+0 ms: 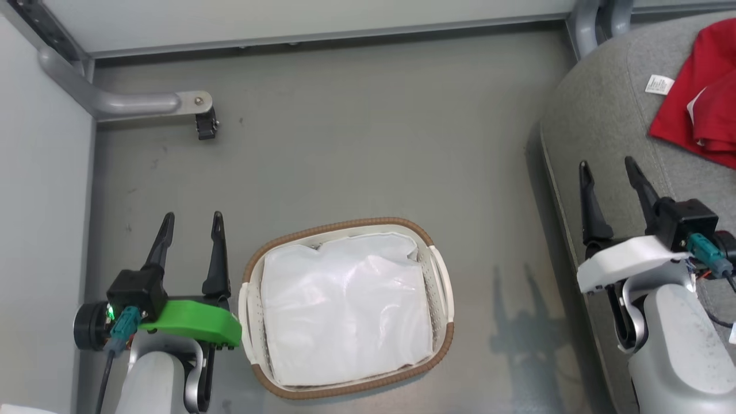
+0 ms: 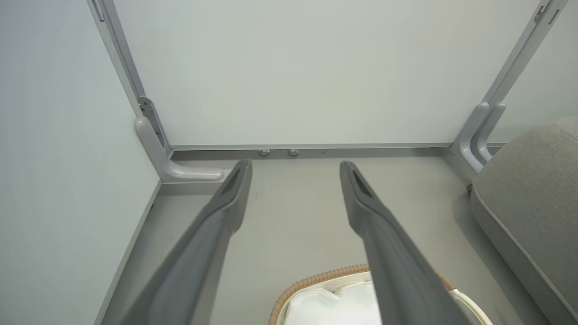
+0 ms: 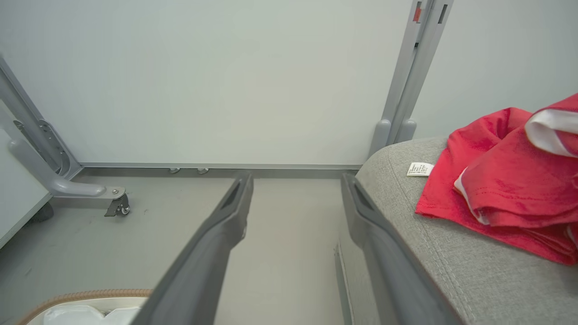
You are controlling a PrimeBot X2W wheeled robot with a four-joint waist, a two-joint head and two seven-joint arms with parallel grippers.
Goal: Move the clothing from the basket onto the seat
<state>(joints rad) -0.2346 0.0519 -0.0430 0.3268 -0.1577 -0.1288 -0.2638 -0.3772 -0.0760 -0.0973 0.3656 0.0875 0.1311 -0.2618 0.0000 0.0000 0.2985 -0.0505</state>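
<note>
The red clothing (image 1: 707, 75) lies on the grey seat (image 1: 598, 115), off to the right, with a small white label (image 1: 659, 84) near it. The basket (image 1: 345, 223) sits on the floor (image 1: 374, 144) with a white liner sheet (image 1: 345, 310) in it. So the job doesn't look done to me.

The left fingers (image 1: 217, 253) are spread wide and hold nothing, just beside the basket. The right fingers (image 1: 589, 207) are wide apart and empty too, at the edge of the seat.

A good finish would be the red pile in the basket, with nothing left on the seat.

I can't see under the sheet. The clothing is cut off at the edge, so I can't count the pieces.
</note>
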